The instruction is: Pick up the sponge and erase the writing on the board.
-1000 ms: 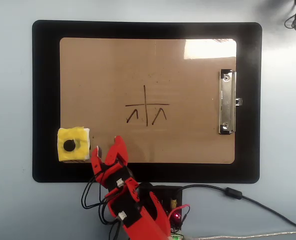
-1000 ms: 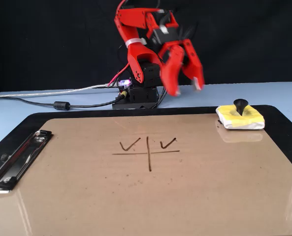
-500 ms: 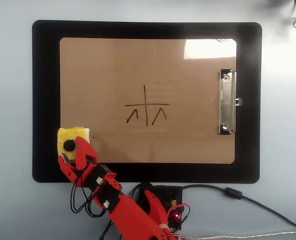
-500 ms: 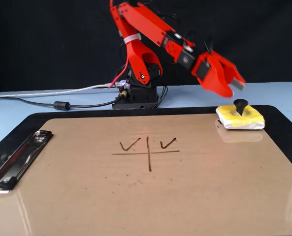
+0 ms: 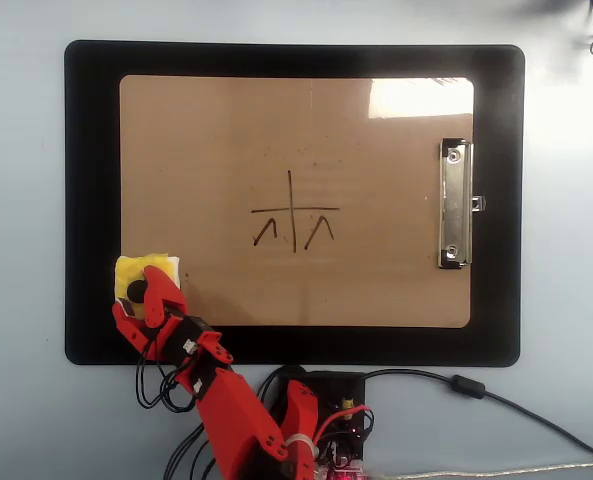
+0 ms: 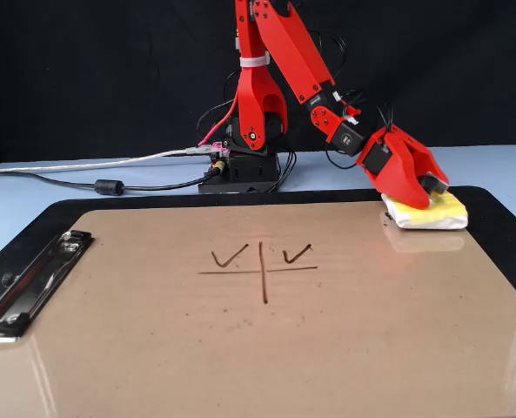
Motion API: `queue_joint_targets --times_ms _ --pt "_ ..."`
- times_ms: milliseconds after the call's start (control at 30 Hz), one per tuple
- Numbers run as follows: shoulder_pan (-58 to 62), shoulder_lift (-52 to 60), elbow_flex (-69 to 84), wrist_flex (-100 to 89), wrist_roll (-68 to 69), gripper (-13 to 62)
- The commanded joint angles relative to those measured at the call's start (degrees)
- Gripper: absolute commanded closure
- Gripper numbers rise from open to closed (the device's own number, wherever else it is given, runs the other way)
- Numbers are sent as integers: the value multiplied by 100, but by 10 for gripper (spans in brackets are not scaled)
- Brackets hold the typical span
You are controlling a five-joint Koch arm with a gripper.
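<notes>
The tan board [image 5: 376, 290] lies on a black mat [image 5: 91, 180]. The writing [image 5: 294, 215], a dark cross with two small V marks, sits at the board's middle; it also shows in the fixed view [image 6: 264, 266]. The yellow sponge [image 5: 141, 267] with a black spot rests on the board's lower left corner in the overhead view, and at the far right in the fixed view [image 6: 445, 213]. My red gripper [image 5: 136, 292] is down on the sponge, jaws apart, one finger [image 5: 162, 292] lying across its top. It covers part of the sponge in the fixed view [image 6: 423, 193].
The silver clip [image 5: 455, 205] is on the board's right short edge in the overhead view, and at the left in the fixed view [image 6: 31, 283]. The arm's base [image 6: 249, 165] and cables [image 6: 110, 185] stand just off the mat's edge. A pale blue table [image 5: 21, 240] surrounds the mat.
</notes>
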Motion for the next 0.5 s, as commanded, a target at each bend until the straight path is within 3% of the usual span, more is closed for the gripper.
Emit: queue_joint_targets --times_ms 0,133,300,433,467 --pt "-79 -176 -114 -431 -149 172" --pt "-62 -439 -158 -650 -114 218" --pt "88 -422 -123 -905 -9 405" --pt "246 -396 -70 -923 149 432" --pt "255 -378 -62 -940 149 473"
